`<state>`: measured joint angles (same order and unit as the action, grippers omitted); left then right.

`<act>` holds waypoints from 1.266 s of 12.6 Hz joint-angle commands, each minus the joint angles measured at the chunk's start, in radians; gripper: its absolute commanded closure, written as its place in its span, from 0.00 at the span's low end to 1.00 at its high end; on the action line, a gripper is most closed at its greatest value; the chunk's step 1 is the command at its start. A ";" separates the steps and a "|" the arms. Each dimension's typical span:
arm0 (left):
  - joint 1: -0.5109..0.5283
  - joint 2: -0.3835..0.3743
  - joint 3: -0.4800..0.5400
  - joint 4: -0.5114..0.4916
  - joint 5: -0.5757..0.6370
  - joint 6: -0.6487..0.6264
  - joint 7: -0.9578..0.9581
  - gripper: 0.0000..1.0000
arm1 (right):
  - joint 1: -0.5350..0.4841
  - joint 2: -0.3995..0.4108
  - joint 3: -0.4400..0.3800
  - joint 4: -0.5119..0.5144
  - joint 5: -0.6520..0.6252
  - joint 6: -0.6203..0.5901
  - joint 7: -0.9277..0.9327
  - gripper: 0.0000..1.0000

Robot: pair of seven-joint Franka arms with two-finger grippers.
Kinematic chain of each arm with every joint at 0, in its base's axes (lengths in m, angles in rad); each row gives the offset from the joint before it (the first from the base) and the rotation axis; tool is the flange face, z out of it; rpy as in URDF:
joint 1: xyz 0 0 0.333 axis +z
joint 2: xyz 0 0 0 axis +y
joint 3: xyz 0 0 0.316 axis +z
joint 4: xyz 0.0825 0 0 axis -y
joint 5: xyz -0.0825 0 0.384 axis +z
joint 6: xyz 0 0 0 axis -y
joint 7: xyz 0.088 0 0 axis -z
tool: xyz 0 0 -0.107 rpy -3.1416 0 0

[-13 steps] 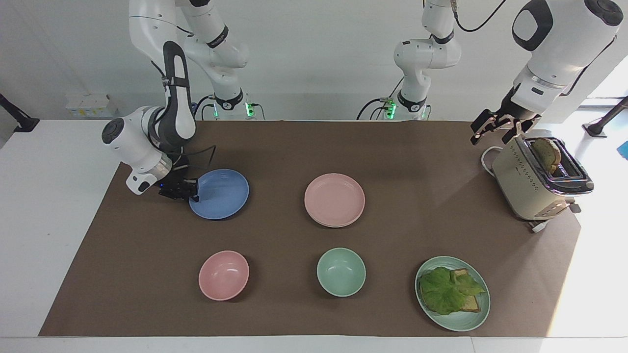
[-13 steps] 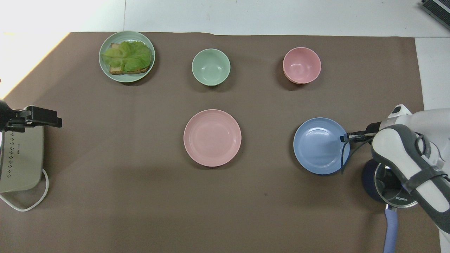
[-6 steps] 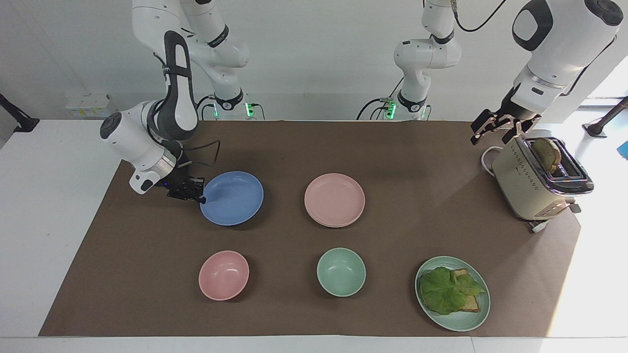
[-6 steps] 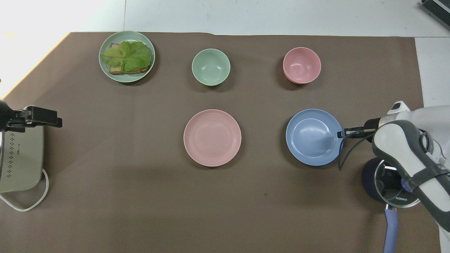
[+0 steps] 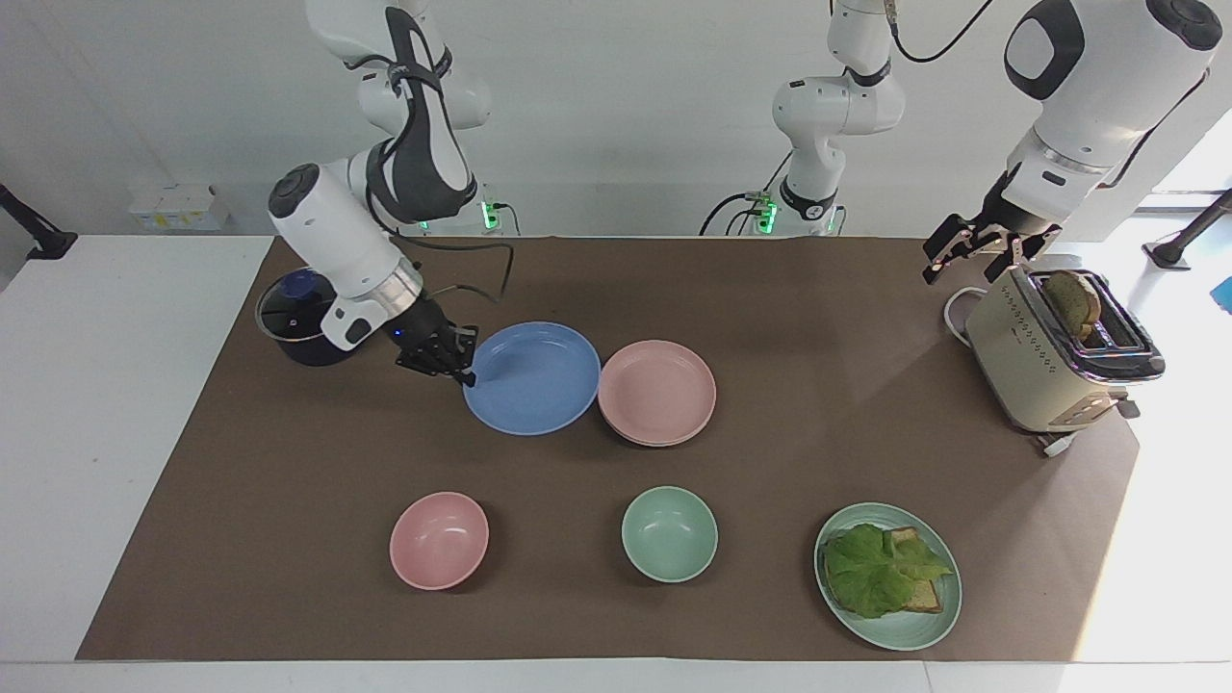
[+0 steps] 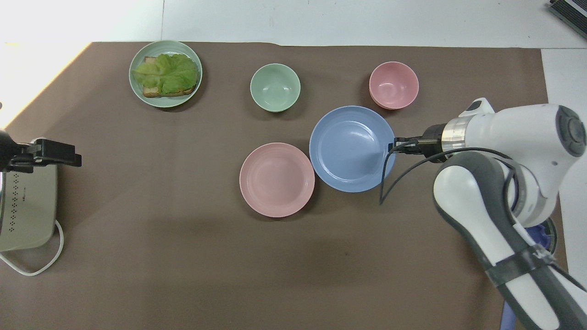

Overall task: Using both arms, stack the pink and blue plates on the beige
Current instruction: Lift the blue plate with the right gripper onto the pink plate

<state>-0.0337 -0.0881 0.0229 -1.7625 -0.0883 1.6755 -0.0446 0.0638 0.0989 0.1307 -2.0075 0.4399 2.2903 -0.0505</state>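
Observation:
My right gripper [image 5: 467,373] [image 6: 393,146] is shut on the rim of the blue plate [image 5: 534,377] [image 6: 351,147] and holds it up, slightly tilted, over the mat. The plate's edge reaches the rim of the pink plate [image 5: 656,392] [image 6: 277,179]. The pink plate lies flat at the middle of the mat. A thin paler rim under it is the beige plate [image 5: 636,440]. My left gripper [image 5: 972,252] [image 6: 46,153] waits open in the air by the toaster, holding nothing.
A pink bowl [image 5: 439,539], a green bowl [image 5: 669,533] and a mint plate with a lettuce sandwich [image 5: 887,576] lie farther from the robots. The toaster [image 5: 1054,351] holds a bread slice. A dark lidded pot [image 5: 298,318] stands at the right arm's end.
My right arm has lifted the blue plate off the mat and carried it toward the pink plate, uncovering the dark pot in the facing view. The left arm has not moved.

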 commanded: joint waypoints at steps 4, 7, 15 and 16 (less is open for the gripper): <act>-0.009 -0.004 -0.009 0.015 0.078 -0.051 0.006 0.00 | 0.185 0.039 -0.003 -0.007 -0.046 0.110 0.222 1.00; -0.005 -0.004 -0.011 0.015 0.073 -0.042 0.002 0.00 | 0.223 0.090 -0.003 -0.036 -0.086 0.197 0.256 1.00; 0.005 -0.004 0.000 0.015 0.073 -0.042 0.002 0.00 | 0.292 0.142 -0.005 -0.077 -0.130 0.233 0.291 1.00; 0.005 -0.004 0.000 0.015 0.073 -0.042 0.002 0.00 | 0.291 0.143 -0.005 -0.076 -0.148 0.233 0.291 1.00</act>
<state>-0.0331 -0.0889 0.0250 -1.7601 -0.0350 1.6504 -0.0445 0.3498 0.2485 0.1301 -2.0700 0.3330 2.5023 0.2098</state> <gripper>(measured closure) 0.000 0.956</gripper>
